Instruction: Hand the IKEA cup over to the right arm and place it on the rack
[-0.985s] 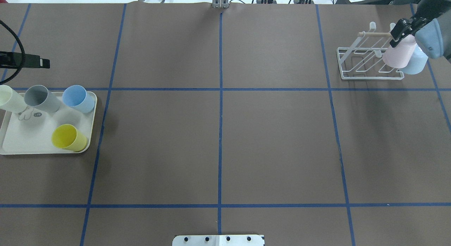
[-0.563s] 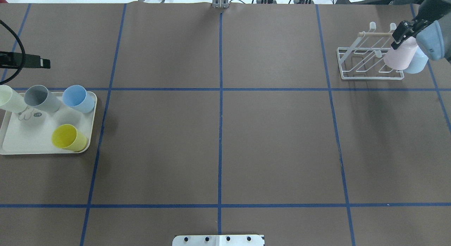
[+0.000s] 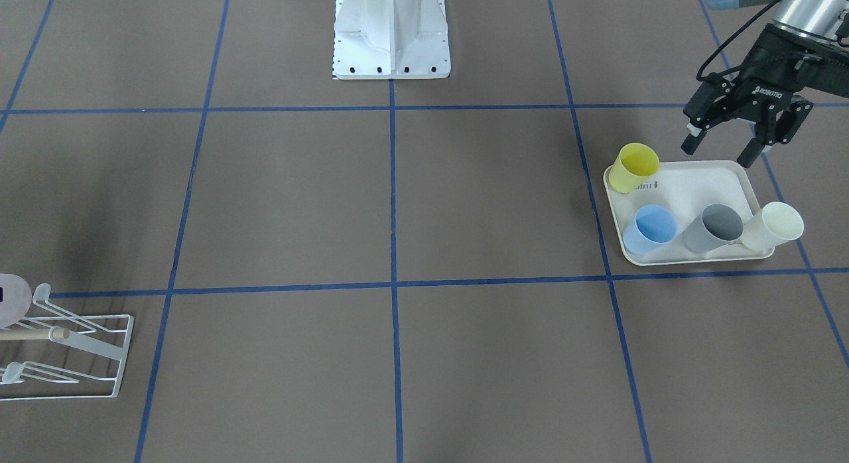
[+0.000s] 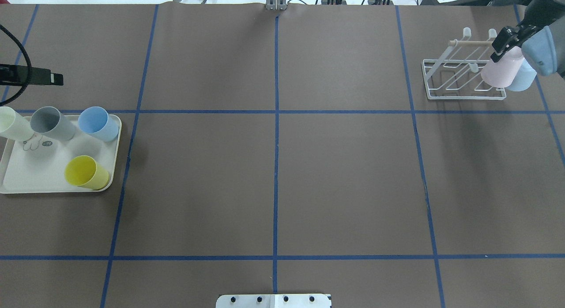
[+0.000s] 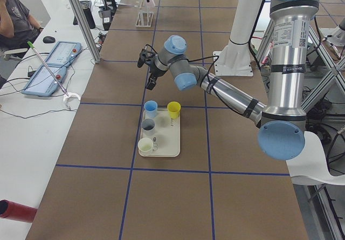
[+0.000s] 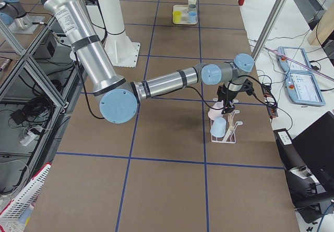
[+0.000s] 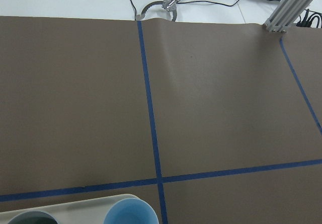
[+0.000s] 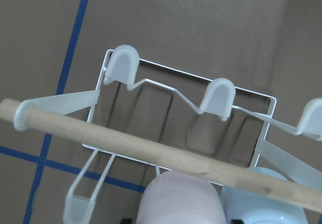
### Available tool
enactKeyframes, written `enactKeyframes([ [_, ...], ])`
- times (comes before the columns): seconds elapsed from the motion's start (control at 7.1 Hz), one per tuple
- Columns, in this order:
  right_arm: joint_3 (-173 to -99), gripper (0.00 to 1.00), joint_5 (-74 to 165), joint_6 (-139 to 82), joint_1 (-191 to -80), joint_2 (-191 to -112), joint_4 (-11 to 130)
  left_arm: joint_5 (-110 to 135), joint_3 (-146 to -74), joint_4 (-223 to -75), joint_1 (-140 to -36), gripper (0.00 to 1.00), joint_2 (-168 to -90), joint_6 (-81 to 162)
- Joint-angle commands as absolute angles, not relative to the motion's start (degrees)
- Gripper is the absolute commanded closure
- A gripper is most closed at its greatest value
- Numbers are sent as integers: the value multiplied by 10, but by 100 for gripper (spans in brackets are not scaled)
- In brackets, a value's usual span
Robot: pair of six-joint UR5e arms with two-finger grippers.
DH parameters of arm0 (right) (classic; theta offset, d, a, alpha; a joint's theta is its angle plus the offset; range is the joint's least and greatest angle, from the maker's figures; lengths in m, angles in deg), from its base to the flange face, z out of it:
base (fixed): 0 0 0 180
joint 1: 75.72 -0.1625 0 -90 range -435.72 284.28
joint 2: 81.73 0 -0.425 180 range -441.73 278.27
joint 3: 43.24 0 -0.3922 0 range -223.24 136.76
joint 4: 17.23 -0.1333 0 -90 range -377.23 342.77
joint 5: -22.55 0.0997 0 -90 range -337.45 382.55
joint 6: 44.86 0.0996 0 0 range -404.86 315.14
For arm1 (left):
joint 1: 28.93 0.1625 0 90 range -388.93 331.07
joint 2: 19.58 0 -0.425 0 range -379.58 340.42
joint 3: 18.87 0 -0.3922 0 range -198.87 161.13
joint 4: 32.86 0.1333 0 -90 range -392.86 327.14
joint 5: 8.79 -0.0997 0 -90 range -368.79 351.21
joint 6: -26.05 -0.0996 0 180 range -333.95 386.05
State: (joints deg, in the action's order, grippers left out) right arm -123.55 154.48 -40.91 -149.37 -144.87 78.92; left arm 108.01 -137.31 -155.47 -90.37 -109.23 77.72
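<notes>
My right gripper [image 4: 506,52] is shut on an upside-down pink cup [image 4: 500,70] at the near right corner of the white wire rack [image 4: 454,78]. In the right wrist view the pink cup [image 8: 181,199] sits just below the wooden dowel [image 8: 151,148], beside a light blue cup [image 8: 261,199] that stands upside down on the rack. My left gripper [image 3: 719,154] hangs open and empty above the robot-side edge of the cream tray [image 3: 690,184]. A yellow cup [image 3: 638,166], a blue cup [image 3: 653,227], a grey cup [image 3: 716,225] and a cream cup [image 3: 775,225] stand on that tray.
The brown table mat is marked with blue tape lines [image 4: 276,122]. The robot's white base [image 3: 391,32] stands at the table's edge. A person [image 5: 16,19] sits beside a side bench with teach pendants [image 5: 51,67].
My right gripper moved the pink cup slightly nearer and to the right at the rack, then held nearly still. The left arm and the tray cups did not move.
</notes>
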Motion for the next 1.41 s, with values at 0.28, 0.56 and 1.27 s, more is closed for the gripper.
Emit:
enactKeyframes([
  [0.28,-1229,46,1545,-412,-1492,-1447,789,1080,-1372,-1555,-904,0,-1092,777],
  [0.56,-1228,29,1545,-412,-1490,-1447,789,1080,-1372,-1555,-904,0,-1092,777],
  [1.27,-1228,2,1545,-413,-1491,-1443,789,1080,-1370,-1555,-904,0,-1092,777],
])
